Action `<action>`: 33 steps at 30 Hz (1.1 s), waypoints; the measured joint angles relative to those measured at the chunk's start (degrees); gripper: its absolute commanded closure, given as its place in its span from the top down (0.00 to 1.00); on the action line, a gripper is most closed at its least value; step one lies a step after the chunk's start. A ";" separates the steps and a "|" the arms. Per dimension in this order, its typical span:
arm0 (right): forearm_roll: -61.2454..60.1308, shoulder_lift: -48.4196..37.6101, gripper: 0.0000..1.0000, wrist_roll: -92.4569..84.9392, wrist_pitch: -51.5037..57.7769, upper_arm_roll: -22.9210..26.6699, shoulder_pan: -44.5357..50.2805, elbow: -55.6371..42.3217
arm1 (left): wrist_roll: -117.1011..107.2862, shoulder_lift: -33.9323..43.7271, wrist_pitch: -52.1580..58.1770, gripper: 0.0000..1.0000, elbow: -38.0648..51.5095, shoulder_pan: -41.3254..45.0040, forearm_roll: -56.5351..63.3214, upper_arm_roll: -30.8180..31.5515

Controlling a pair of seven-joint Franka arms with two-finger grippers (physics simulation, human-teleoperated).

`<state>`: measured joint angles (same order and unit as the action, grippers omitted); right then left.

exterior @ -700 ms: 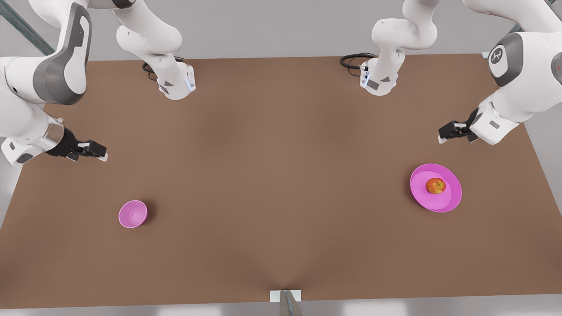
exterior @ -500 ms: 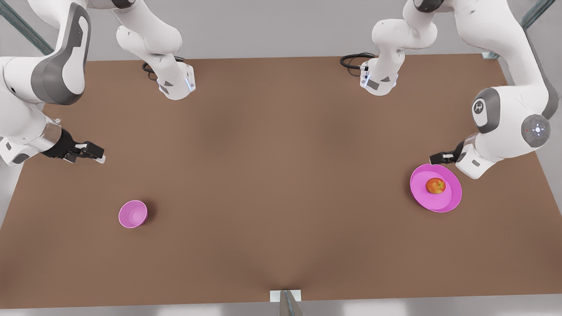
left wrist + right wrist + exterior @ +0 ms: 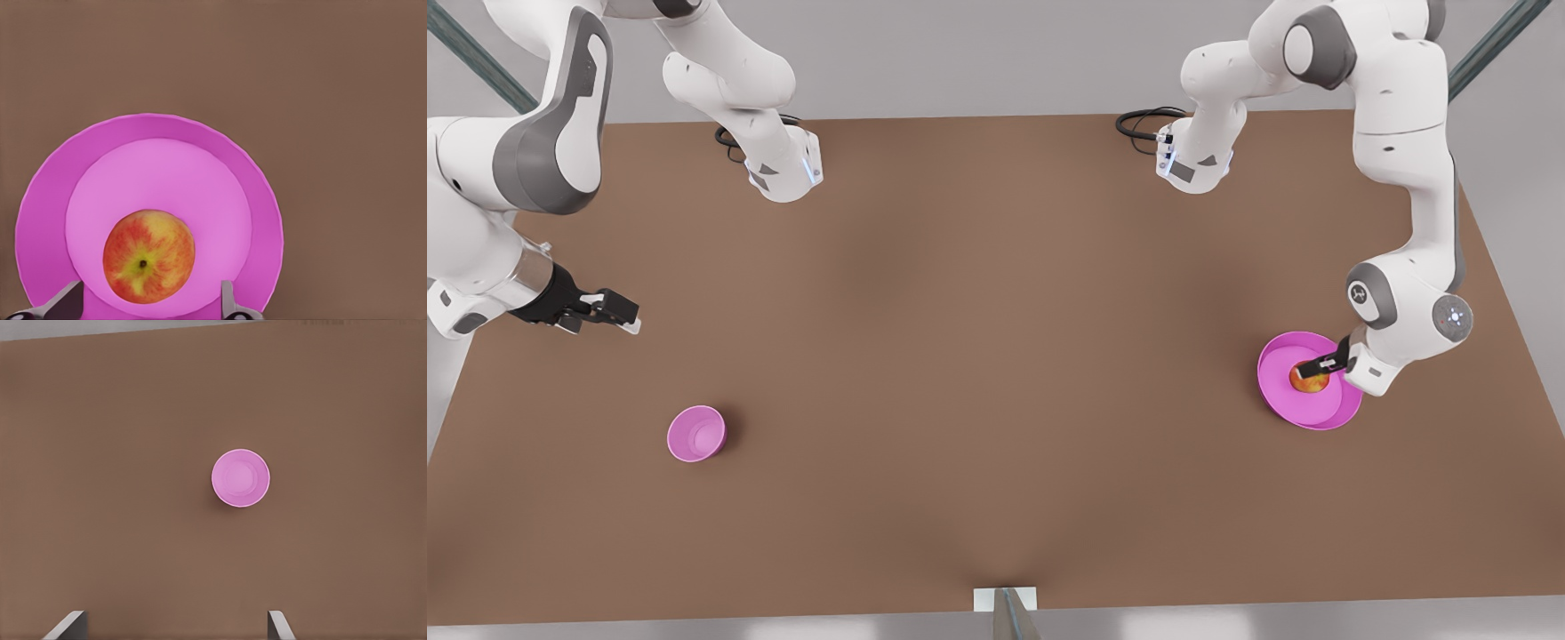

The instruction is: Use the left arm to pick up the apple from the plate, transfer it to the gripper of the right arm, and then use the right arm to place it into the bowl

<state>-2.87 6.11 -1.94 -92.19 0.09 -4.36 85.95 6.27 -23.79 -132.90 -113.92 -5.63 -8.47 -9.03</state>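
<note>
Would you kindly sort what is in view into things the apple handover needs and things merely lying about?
Needed:
small red-orange apple
shallow magenta plate under it
small deep pink bowl
left gripper, open above the apple
right gripper, open, waiting over bare table

Lying about:
brown table
black cables at the arm bases

- One small round red-orange apple with a yellow patch [image 3: 1309, 382]
- One large shallow magenta plate [image 3: 1316, 413]
- One small deep pink bowl [image 3: 695, 434]
- Two white jointed robot arms, each ending in a black gripper: left gripper [image 3: 1319, 365], right gripper [image 3: 618, 312]
- One brown table [image 3: 996, 356]
</note>
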 measured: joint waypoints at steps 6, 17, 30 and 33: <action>0.00 0.09 1.00 -0.09 -0.07 0.00 0.07 -0.02 | 3.51 -3.24 -4.16 1.00 -0.19 -0.09 -0.01 0.06; 0.00 0.10 1.00 -0.21 -0.11 0.01 0.06 -0.01 | 7.55 -7.84 -9.31 0.86 -0.19 -0.14 -0.23 0.17; 0.31 0.10 1.00 -0.27 -0.11 0.00 0.59 -0.10 | 9.52 -5.22 -9.74 0.78 -0.20 0.51 0.02 0.30; 0.39 0.10 1.00 -0.20 -0.11 0.00 0.67 -0.06 | 9.56 -0.17 -6.62 0.76 0.46 2.29 0.11 0.36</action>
<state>-2.48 6.21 -2.14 -92.30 0.08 -3.69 85.88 15.83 -23.95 -139.52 -113.46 -3.34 -8.35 -8.67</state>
